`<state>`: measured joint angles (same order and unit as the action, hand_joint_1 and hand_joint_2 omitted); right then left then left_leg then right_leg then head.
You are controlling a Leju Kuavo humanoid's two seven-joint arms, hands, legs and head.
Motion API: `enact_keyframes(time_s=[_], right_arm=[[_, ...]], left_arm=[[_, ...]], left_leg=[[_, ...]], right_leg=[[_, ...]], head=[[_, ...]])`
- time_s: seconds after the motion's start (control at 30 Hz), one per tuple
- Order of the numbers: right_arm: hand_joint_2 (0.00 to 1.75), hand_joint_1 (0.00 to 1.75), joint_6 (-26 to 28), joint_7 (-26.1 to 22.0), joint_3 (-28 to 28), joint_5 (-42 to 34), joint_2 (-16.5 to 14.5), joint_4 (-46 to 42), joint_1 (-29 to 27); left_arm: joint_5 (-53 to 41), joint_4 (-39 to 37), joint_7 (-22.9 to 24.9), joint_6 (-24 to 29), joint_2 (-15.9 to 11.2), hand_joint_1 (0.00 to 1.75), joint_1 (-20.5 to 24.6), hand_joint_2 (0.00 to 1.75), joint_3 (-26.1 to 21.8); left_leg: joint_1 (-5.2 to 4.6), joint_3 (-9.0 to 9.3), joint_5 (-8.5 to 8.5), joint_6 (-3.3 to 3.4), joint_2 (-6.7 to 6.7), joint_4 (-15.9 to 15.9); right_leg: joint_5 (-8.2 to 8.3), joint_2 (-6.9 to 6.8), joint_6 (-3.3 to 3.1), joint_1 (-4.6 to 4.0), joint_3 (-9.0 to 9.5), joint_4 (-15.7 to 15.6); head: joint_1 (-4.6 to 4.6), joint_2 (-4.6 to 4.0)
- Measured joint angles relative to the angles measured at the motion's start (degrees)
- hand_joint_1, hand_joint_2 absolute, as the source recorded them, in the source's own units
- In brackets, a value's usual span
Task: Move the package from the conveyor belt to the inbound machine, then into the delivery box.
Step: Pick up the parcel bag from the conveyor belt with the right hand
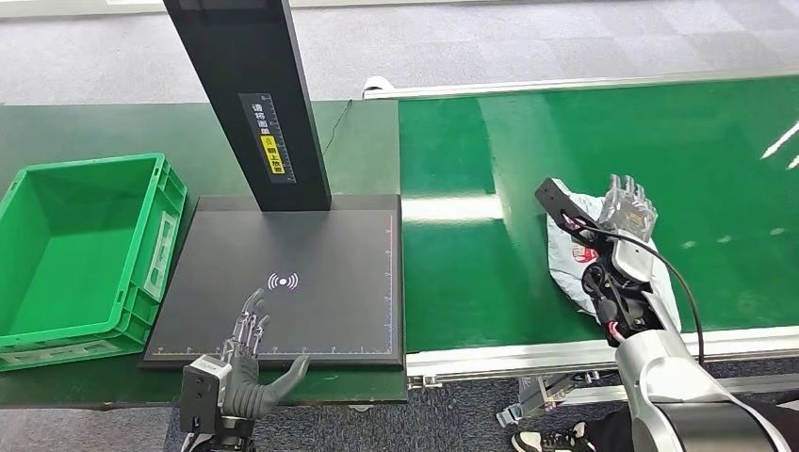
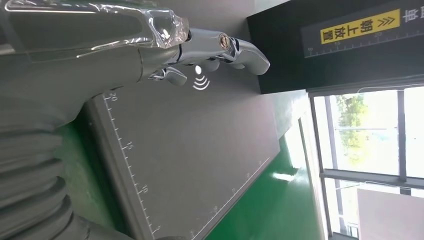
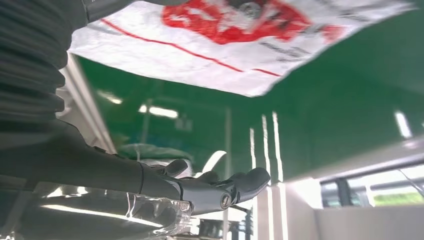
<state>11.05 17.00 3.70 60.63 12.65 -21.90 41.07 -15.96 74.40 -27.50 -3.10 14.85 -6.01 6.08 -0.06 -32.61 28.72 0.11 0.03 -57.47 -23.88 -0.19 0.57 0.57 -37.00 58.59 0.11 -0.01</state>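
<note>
Left robot hand (image 1: 247,363): fingers spread, holding nothing, over the black inbound machine (image 1: 320,311) (near edge). Right robot hand (image 1: 603,231): spread above white package (image 1: 568,254) on green conveyor belt (image 1: 490,273).

My head view looks forward and down from high up. The left wrist view sits close over the flat black scanning platform (image 2: 190,150), shared with it; the right wrist view skims the glossy green conveyor belt (image 3: 330,100).

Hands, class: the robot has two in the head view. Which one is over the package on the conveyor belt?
The right hand, reaching over the white package on the green conveyor belt. The left hand is at the near edge of the black inbound machine, holding nothing.
</note>
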Motion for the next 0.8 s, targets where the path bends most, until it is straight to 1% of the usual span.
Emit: enact_keyframes(time_s=[0.17, 0.27, 0.43, 0.57, 0.67, 0.8], right_arm=[[1.75, 0.0, -5.2, 0.21, -2.78, -0.57, 1.16, 2.33, -0.24], [1.75, 0.0, -8.13, 0.41, -3.97, 0.51, 1.42, 3.21, -0.84], [1.75, 0.0, -12.32, 2.41, -5.38, 2.94, 1.89, 4.14, -1.96], [1.75, 0.0, -15.47, 2.47, -6.8, 4.22, 2.1, 4.69, -2.86], [1.75, 0.0, -17.26, 1.58, -7.66, 4.65, 2.1, 5.0, -3.36], [1.75, 0.0, -18.24, 1.25, -8.6, 5.4, 2.08, 5.28, -3.87]], left_arm=[[0.4, -0.82, -0.16, 0.0, -0.27, 0.0, 0.65, 1.75, 0.0], [0.44, -1.3, -0.21, 0.0, -0.4, 0.0, 1.07, 1.75, 0.0], [0.44, -2.03, -0.21, 0.0, -0.42, 0.0, 1.78, 1.75, 0.03], [0.45, -2.63, -0.22, -0.03, -0.44, 0.0, 2.42, 1.75, 0.04], [0.53, -2.99, -0.22, -0.03, -0.49, 0.0, 2.83, 1.75, 0.03], [0.69, -3.08, -0.24, -0.01, -0.52, 0.0, 2.9, 1.75, -0.01]], left_leg=[[0.0, 0.04, 0.0, 0.0, 0.02, 0.0], [0.01, 0.04, 0.0, 0.0, 0.02, 0.0], [0.02, 0.03, 0.0, 0.0, 0.02, 0.0], [0.02, 0.02, 0.0, 0.0, 0.02, 0.0], [0.01, 0.02, 0.0, 0.0, 0.03, 0.0], [0.02, 0.02, 0.0, 0.0, 0.01, 0.0]], right_leg=[[0.0, 0.01, 0.0, 0.0, 0.0, 0.0], [0.0, 0.01, 0.0, -0.01, -0.01, 0.0], [0.0, 0.01, 0.0, -0.02, -0.01, 0.0], [0.0, 0.01, 0.0, -0.01, -0.01, 0.0], [0.0, 0.01, 0.0, -0.01, -0.01, 0.0], [0.0, 0.01, 0.0, -0.01, -0.01, 0.0]], head=[[-0.01, -0.01], [-0.01, -0.02], [-0.01, -0.01], [-0.01, -0.01], [-0.02, -0.01], [-0.02, -0.01]])
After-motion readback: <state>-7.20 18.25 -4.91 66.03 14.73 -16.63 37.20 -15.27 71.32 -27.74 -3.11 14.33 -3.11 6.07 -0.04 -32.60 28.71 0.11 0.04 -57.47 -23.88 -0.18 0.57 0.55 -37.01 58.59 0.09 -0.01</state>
